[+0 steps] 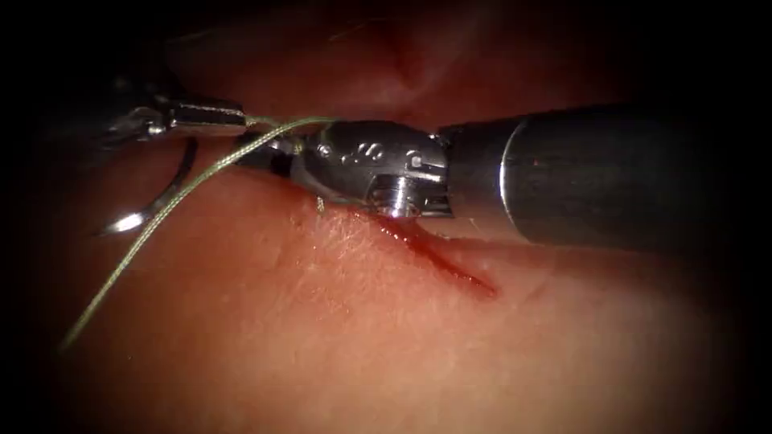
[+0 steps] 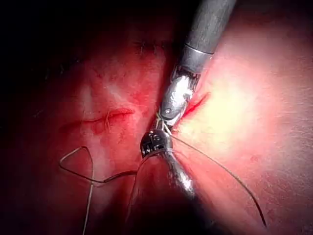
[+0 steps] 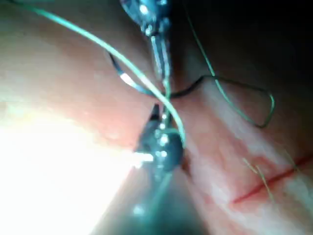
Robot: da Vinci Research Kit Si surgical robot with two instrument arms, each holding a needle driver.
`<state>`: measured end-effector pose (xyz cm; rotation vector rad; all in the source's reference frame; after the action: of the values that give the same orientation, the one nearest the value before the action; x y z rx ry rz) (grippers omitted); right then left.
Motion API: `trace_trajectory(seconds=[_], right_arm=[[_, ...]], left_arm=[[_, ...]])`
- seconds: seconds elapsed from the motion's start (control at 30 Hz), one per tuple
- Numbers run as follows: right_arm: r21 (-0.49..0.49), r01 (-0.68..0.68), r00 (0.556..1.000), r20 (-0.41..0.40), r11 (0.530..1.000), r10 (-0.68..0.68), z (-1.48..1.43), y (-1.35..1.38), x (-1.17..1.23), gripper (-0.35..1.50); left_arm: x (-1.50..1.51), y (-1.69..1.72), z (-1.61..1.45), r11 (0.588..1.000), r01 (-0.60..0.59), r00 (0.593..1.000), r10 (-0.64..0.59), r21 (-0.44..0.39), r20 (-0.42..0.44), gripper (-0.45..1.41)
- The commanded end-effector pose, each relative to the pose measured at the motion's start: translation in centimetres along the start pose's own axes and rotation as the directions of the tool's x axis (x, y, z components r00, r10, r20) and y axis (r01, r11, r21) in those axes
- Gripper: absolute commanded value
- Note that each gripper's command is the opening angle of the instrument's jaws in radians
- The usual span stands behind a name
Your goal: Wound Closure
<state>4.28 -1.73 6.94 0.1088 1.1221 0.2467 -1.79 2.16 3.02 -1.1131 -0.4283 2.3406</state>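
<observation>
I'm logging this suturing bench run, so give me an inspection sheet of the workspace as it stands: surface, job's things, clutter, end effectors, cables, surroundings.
Surface: pink pork-belly tissue with a dark red cut; red fluid lies along the cut.
Job's things: curved steel needle lies on the tissue, left of the cut. Green thread runs from the tool tips down across the tissue to the left.
Clutter: short cut ends of thread beside a second cut.
End effectors: left end effector shut on the thread; right end effector shut on the thread.
Cables: nothing seen.
Surroundings: dark, nothing seen.
</observation>
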Motion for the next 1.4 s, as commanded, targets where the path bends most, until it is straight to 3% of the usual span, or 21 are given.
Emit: trace_trajectory(seconds=[0.03,0.4,0.63,0.83,0.97,1.23,1.4], right_arm=[[-0.001,-0.044,0.999,0.001,0.999,0.044,0.0,-0.07,-0.02,1.48],[0.025,-0.027,1.0,0.0,0.999,0.027,-1.15,-0.43,-0.16,1.48],[0.015,-0.026,1.0,0.006,1.0,0.026,-1.43,-0.5,-0.24,1.48],[0.003,-0.03,1.0,0.01,1.0,0.029,-1.32,-0.49,-0.2,1.48],[-0.023,-0.04,0.999,0.019,0.999,0.04,-1.01,-0.41,-0.11,1.48],[-0.032,-0.042,0.999,0.025,0.999,0.043,-0.6,-0.38,-0.06,1.48],[-0.024,-0.039,0.999,0.023,0.999,0.039,-0.69,-0.44,-0.07,1.48]], left_arm=[[-0.01,-0.04,0.07,1.0,-0.003,1.0,0.003,-0.003,-0.002,-0.45],[-0.26,-0.27,-0.28,1.0,-0.021,1.0,0.021,0.016,0.008,-0.45],[-0.57,-0.49,-0.64,0.998,-0.016,1.0,0.015,0.056,0.02,-0.45],[-0.61,-0.54,-0.55,0.997,0.001,1.0,-0.002,0.076,0.009,-0.45],[-0.58,-0.45,-0.41,0.998,0.005,1.0,-0.005,0.06,0.002,-0.45],[-0.64,-0.51,-0.52,0.999,-0.002,1.0,0.002,0.051,0.003,-0.45],[-0.79,-0.63,-0.69,0.997,0.006,1.0,-0.007,0.077,0.01,-0.45]])
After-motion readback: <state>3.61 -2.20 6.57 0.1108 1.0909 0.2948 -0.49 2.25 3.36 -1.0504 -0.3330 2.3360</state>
